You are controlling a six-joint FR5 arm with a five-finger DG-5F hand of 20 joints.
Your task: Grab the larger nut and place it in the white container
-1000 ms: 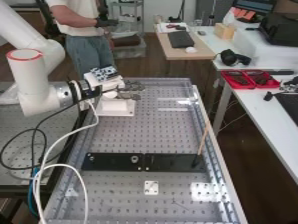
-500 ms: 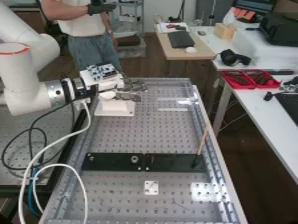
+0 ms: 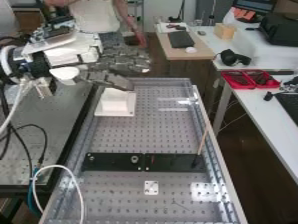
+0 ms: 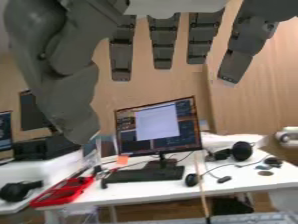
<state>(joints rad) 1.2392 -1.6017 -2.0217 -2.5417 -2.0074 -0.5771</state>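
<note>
In from the left comes the white arm (image 3: 60, 56), and below it, there's the left end of the black bar (image 3: 113, 166). Next along, the hand (image 3: 110, 62) hangs over the bench's far end, and it's open: fingers out straight and spaced apart in the wrist view, the thumb standing off from them. Just under it sits the white container (image 3: 117, 102), upright on its white base. I can't tell whether the hand touches it. On to the bearing (image 3: 134, 159), standing on the bar, then a small white plate (image 3: 151, 188) nearer me, then a thin wooden stick (image 3: 203, 141) tilted up by the bar's right end. Far right, red trays (image 3: 250, 87) on the white table (image 3: 269, 117).
</note>
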